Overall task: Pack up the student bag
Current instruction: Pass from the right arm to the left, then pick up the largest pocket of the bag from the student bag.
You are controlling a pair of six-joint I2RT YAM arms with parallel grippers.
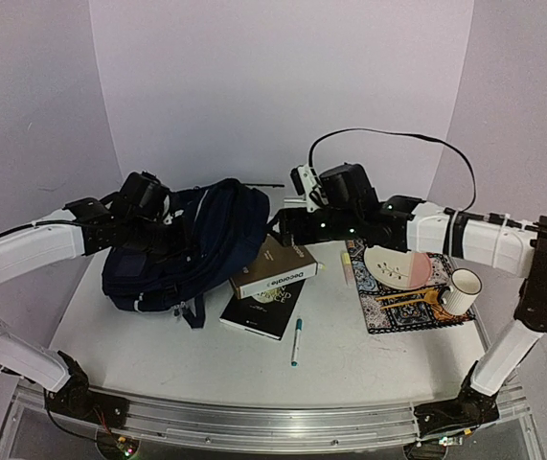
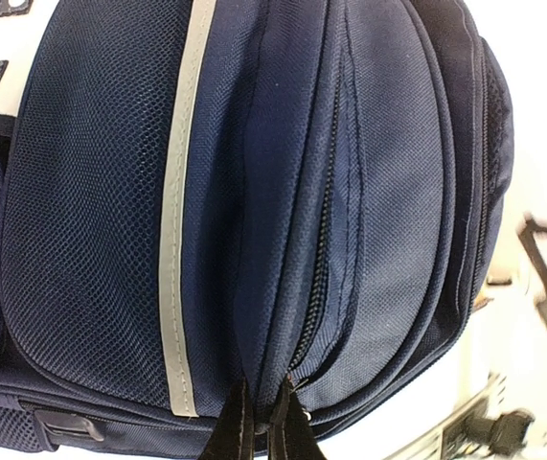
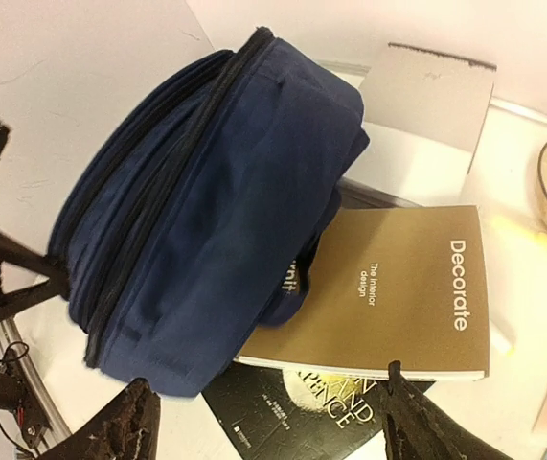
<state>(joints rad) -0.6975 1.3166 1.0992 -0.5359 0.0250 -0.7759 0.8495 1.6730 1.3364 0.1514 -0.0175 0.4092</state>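
Observation:
The student bag (image 1: 185, 247), dark navy with a grey stripe (image 2: 179, 220), lies on its side at the left of the table. My left gripper (image 2: 263, 407) is shut on a fold of its fabric beside a zipper (image 2: 326, 259); from above, this gripper (image 1: 170, 222) sits over the bag's middle. My right gripper (image 3: 271, 414) hangs open just right of the bag (image 3: 206, 211), with nothing between its fingers. Below it, the bag's edge rests on a brown "Decorate" book (image 3: 417, 287), which lies on a black book (image 3: 321, 417). From above, the right gripper (image 1: 277, 228) is by the bag's right end.
A pen with a teal cap (image 1: 297, 341) lies in front of the black book (image 1: 263, 311). At the right, a patterned placemat (image 1: 417, 314) carries a pink and white plate (image 1: 398, 265) and a white mug (image 1: 462, 290). The right arm's black cable (image 1: 398, 139) loops above it.

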